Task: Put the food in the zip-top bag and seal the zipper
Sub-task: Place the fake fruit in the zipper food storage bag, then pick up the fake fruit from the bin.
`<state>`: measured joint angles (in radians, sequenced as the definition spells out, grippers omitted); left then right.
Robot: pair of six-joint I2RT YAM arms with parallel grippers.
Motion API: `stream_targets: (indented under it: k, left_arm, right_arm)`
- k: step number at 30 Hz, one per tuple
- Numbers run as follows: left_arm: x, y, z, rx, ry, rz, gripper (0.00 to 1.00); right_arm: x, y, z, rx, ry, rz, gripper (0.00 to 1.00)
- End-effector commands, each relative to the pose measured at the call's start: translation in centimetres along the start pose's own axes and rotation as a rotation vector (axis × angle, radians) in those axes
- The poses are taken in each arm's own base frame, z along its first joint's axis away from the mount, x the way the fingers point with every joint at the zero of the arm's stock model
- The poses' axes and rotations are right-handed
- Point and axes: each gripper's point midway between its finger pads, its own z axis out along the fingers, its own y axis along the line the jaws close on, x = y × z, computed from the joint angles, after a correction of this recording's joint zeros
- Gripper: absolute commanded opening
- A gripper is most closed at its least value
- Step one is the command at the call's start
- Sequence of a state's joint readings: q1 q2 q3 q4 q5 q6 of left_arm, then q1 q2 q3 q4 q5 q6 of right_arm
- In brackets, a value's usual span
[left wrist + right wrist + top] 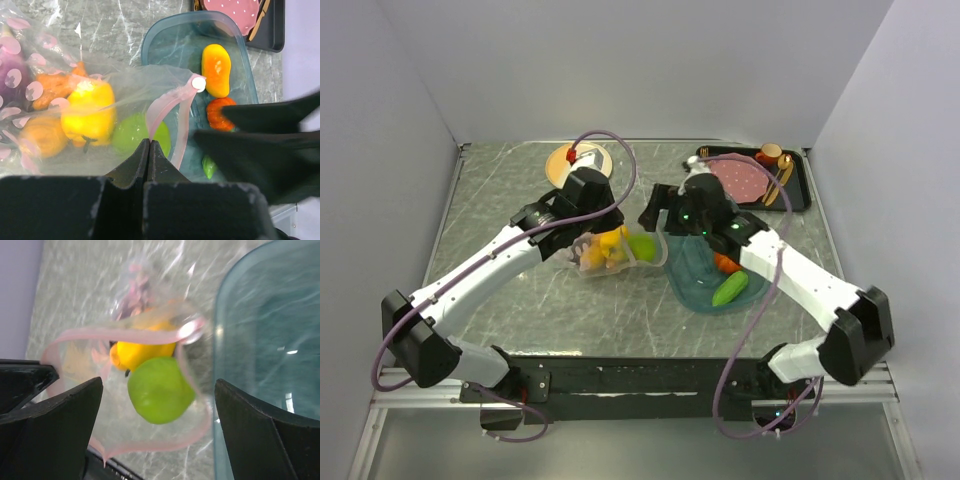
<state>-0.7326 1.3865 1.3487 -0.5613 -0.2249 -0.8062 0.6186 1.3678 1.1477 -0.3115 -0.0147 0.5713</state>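
The clear zip-top bag lies left of centre, mouth gaping toward the right. My left gripper is shut on its pink zipper, holding that edge up. Inside the bag are a yellow pepper, a green apple, orange pieces and a purple eggplant. My right gripper stands wide open at the bag's mouth, gripping nothing, with the apple just beyond its fingers. An orange-yellow piece, a tomato and a cucumber lie in the teal tray.
A black tray with a pink plate and brown items stands at the back right. A round tan plate sits at the back centre. The teal tray's rim touches the bag's mouth. White walls close in both sides.
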Motion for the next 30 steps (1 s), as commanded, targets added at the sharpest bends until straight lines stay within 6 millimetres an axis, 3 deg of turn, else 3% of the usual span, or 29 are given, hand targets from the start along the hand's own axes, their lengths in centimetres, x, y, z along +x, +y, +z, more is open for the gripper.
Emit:
stream_targets:
  k: [1, 5, 12, 20, 30]
  left_arm:
    - [-2.4, -1.8, -1.7, 0.063, -0.071, -0.016, 0.01]
    - [-2.1, -1.9, -1.6, 0.074, -0.065, -0.021, 0.01]
    - [-2.0, -2.0, -1.5, 0.081, -0.059, -0.016, 0.01]
    - [-1.8, -1.6, -1.7, 0.075, -0.062, -0.010, 0.01]
    - [-1.9, -2.1, -1.8, 0.091, -0.057, -0.006, 0.01]
  right_arm:
    - [-5.0, -5.2, -3.5, 0.134, -0.189, 0.066, 1.00]
    - [-4.7, -11.1, -2.5, 0.321, -0.100, 0.050, 1.00]
    - [-3.9, -16.6, 0.7, 0.521, -0.007, 0.000, 1.00]
    - [-3.1, -19.9, 2.5, 0.653, 0.058, -0.024, 1.00]
    - [-1.4, -22.6, 4.5, 0.662, 0.119, -0.010, 1.00]
